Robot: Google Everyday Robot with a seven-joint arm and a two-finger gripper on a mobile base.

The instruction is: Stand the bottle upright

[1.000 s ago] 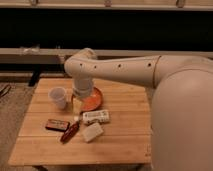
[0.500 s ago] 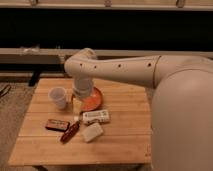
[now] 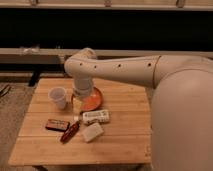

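Note:
The bottle [image 3: 95, 116] is small and white-cream, with a pale label and dark print. It lies on its side near the middle of the wooden table [image 3: 125, 135], its cap end pointing left. My gripper [image 3: 76, 106] hangs from the cream arm [image 3: 115, 70] over the left edge of an orange plate [image 3: 92, 101]. It is just behind and to the left of the bottle and is not holding it.
A translucent white cup [image 3: 58, 97] stands left of the gripper. A flat beige block [image 3: 92, 132] lies just in front of the bottle. A dark rectangular packet [image 3: 56, 124] and a red wrapped item [image 3: 70, 132] lie front left. My large body fills the right side.

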